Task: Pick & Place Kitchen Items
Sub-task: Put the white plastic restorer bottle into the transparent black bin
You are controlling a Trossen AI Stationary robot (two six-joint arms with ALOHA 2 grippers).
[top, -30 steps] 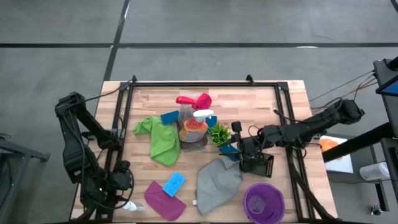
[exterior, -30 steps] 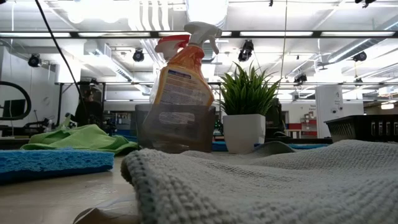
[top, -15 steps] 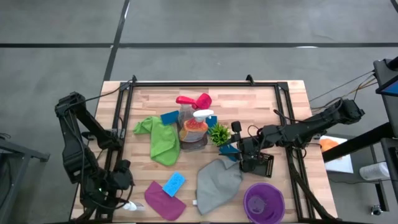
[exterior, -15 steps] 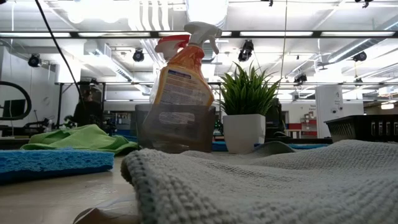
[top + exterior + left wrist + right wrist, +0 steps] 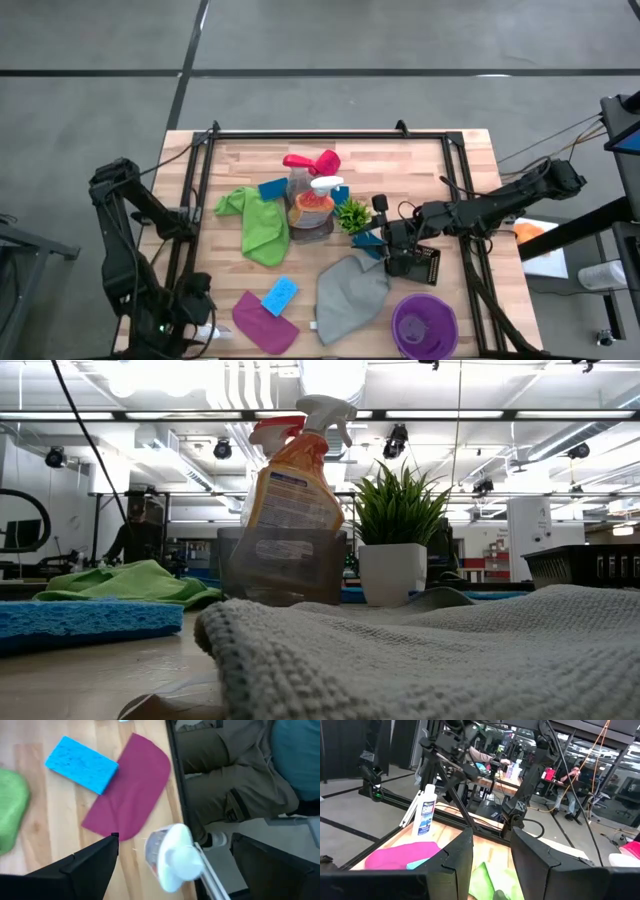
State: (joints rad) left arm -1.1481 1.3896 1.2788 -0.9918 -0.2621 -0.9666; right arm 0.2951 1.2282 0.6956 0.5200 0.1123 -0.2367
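Observation:
A white bottle with a white cap (image 5: 170,857) stands upright at the table's near left corner (image 5: 425,812). My left gripper (image 5: 175,840) hangs over it, open, one finger on each side and both apart from it (image 5: 200,318). Beside it a magenta cloth (image 5: 262,320) lies flat with a blue sponge (image 5: 280,295) partly on it. My right gripper (image 5: 385,245) is held level at centre right, mostly closed, with a small gap between its fingers (image 5: 492,865). An orange spray bottle (image 5: 295,490) and a red-triggered one (image 5: 305,165) stand mid-table.
A green cloth (image 5: 258,225) lies left of the bottles, a grey cloth (image 5: 350,290) near the front. A potted plant (image 5: 352,215), a black basket (image 5: 428,265) and a purple bowl (image 5: 425,325) are on the right. A seated person's legs (image 5: 225,775) show beyond the near edge.
My left arm has moved toward the table's near edge and a little down, bringing its gripper closer to the white bottle at the corner. The bottle and the other items have stayed where they were.

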